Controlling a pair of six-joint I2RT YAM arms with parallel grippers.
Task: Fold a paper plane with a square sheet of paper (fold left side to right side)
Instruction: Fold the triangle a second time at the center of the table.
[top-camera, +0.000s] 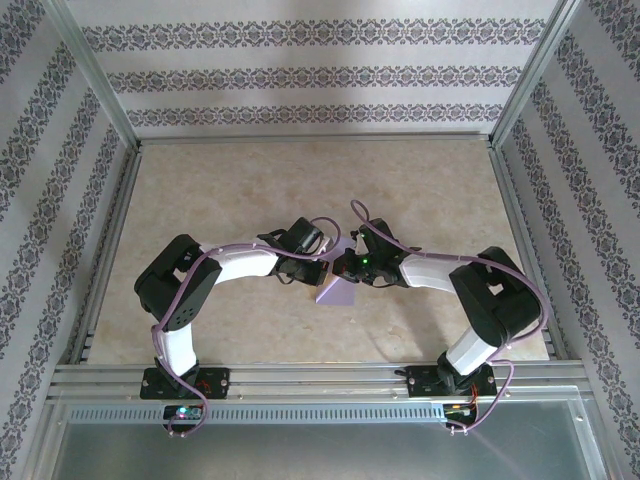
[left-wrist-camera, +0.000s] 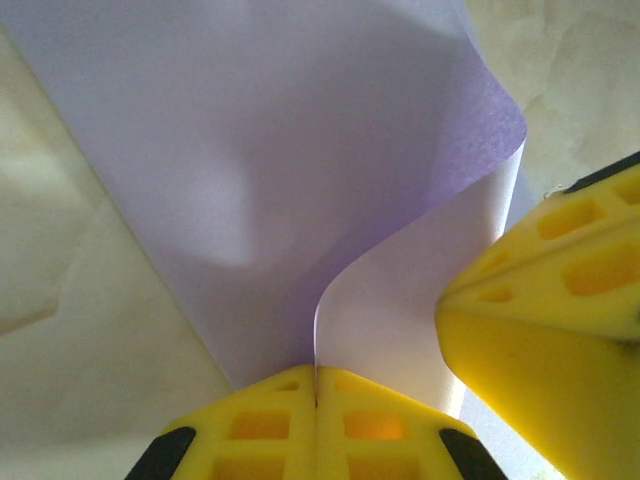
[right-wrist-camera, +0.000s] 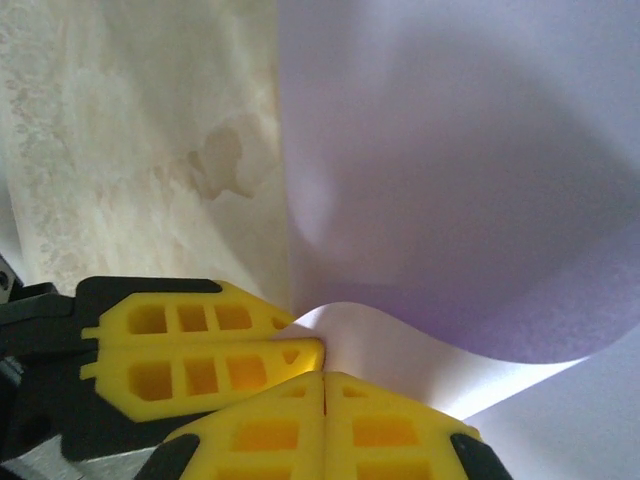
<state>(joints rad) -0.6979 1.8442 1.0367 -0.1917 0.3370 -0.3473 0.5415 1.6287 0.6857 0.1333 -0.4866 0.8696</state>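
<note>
**Item:** square sheet of paper (top-camera: 337, 291), lavender. It sits near the middle of the tabletop (top-camera: 230, 190) between the two arms, raised and curled over on itself, not flat.

**Left pincer** (left-wrist-camera: 316, 378): fingers together, clamped on the sheet's edge. In its wrist view the paper runs off toward 12 o'clock, with a curled flap rising at 1 o'clock.

**Right pincer** (right-wrist-camera: 325, 382): fingers together, clamped on the same sheet. In its wrist view the paper spreads from 12 to 2 o'clock.

**Relation:** the pincers sit just beside each other, the right at 3 o'clock of the left. From overhead, the visible paper lies at 6 o'clock of their meeting point, toward the bases. Both arms already hold it, so neither is nearer.

**Judgement:** the fold likely depends on carrying the held edge toward 3 o'clock, with the crease running 12 to 6.
</note>
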